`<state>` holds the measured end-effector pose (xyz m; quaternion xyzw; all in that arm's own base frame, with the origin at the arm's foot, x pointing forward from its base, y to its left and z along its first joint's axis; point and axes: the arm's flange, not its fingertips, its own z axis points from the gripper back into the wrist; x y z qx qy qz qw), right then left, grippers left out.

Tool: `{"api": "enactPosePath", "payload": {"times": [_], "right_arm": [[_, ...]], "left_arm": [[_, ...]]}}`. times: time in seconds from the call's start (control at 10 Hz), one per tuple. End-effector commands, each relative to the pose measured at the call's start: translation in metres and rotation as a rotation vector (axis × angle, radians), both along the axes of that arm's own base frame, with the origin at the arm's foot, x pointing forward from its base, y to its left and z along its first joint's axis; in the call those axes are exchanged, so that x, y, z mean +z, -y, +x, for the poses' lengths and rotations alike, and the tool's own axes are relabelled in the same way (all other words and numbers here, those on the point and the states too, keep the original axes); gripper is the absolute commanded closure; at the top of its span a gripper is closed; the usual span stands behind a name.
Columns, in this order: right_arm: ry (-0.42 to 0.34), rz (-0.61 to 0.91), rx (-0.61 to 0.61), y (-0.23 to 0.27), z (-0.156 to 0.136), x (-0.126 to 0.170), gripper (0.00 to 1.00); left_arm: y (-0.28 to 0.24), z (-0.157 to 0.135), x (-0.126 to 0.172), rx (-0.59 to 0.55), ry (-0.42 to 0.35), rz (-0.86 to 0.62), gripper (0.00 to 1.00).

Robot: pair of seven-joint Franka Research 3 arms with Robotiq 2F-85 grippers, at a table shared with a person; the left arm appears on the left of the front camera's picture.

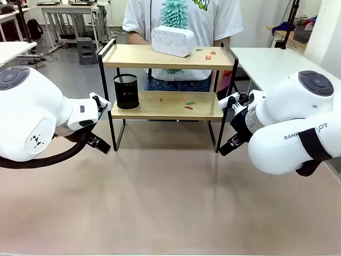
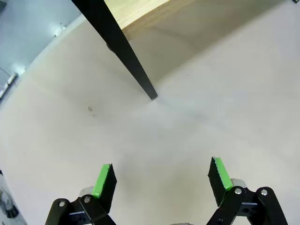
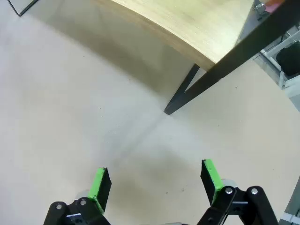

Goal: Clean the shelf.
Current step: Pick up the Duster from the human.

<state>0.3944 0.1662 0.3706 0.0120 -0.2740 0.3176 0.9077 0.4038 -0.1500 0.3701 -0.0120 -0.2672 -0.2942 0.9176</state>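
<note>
shelf (image 1: pixel 137 55) upright, long axis side to side; left fingers (image 2: pixel 104 180) and right fingers (image 3: pixel 211 176) wide, empty

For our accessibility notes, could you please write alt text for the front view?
A wooden shelf holds a white box, a black mesh cup and scraps. The left gripper and right gripper flank it; a person stands behind.

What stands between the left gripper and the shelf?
Nothing visible. The open left gripper hovers over the table, and only table surface lies between it and the near black leg of the shelf.
</note>
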Motion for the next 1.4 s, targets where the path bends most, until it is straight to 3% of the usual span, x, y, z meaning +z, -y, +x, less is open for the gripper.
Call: {"api": "enactPosePath", "payload": {"times": [0.0, 0.9, 1.0, 1.1, 1.2, 1.3], "right_arm": [[0.0, 0.0, 0.0, 0.0, 0.0, 0.0, 0.0], [0.0, 0.0, 0.0, 0.0, 0.0, 0.0, 0.0], [0.0, -0.001, 0.0, 0.0, 0.0, 0.0, 0.0], [-0.103, 0.144, 0.003, 0.008, -0.021, 0.037, 0.0], [-0.201, 0.257, -0.049, 0.027, -0.048, 0.077, 0.0], [-0.215, 0.358, -0.157, 0.051, -0.07, 0.105, 0.0]], "left_arm": [[0.0, 0.0, 0.0, 0.0, 0.0, 0.0, 0.0], [0.0, 0.0, 0.0, 0.001, 0.0, 0.0, 0.0], [0.006, -0.017, 0.027, -0.222, -0.108, -0.073, 0.0], [0.004, -0.043, 0.059, -0.386, -0.192, -0.194, 0.0], [-0.012, -0.073, 0.088, -0.503, -0.285, -0.311, 0.0], [-0.029, -0.093, 0.108, -0.527, -0.277, -0.415, 0.0]]}}
